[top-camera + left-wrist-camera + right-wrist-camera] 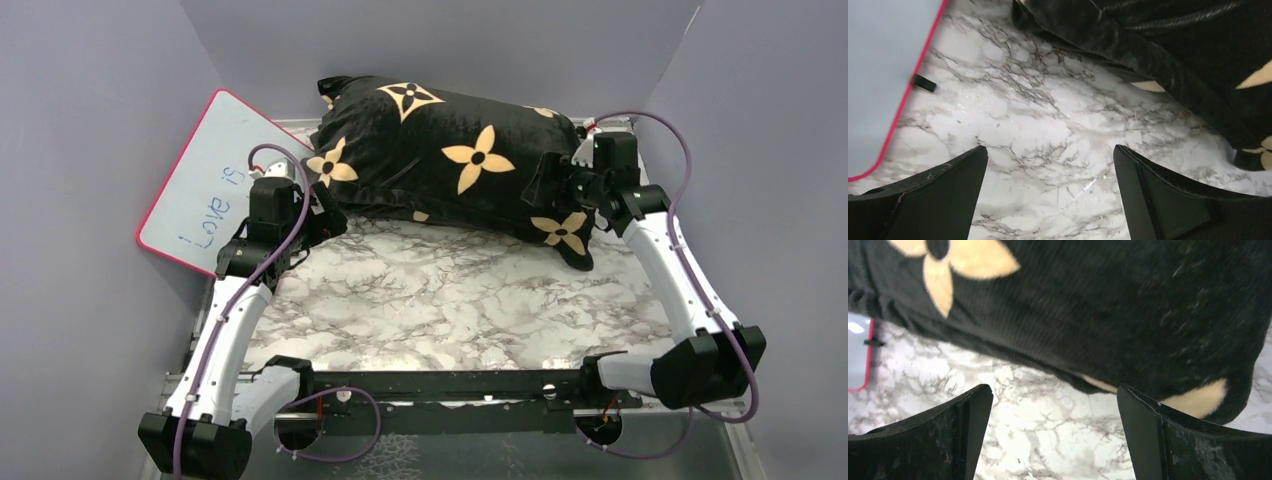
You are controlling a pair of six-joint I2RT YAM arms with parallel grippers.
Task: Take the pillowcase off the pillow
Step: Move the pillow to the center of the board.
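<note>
The black pillowcase [455, 160] with tan flower motifs lies across the back of the marble table and fully covers the pillow, which is hidden inside. My left gripper [325, 215] is open and empty over the marble, just in front of the case's left end [1158, 55]. My right gripper [552, 182] is open and empty at the case's right end, with the black fabric [1088, 305] just beyond its fingertips [979, 396] and the marble between them.
A pink-rimmed whiteboard [215, 185] leans at the back left, close beside my left gripper; it shows in the left wrist view [883, 75] too. Purple walls close in the table [440, 290] on three sides. A black rail [450, 382] runs along the near edge.
</note>
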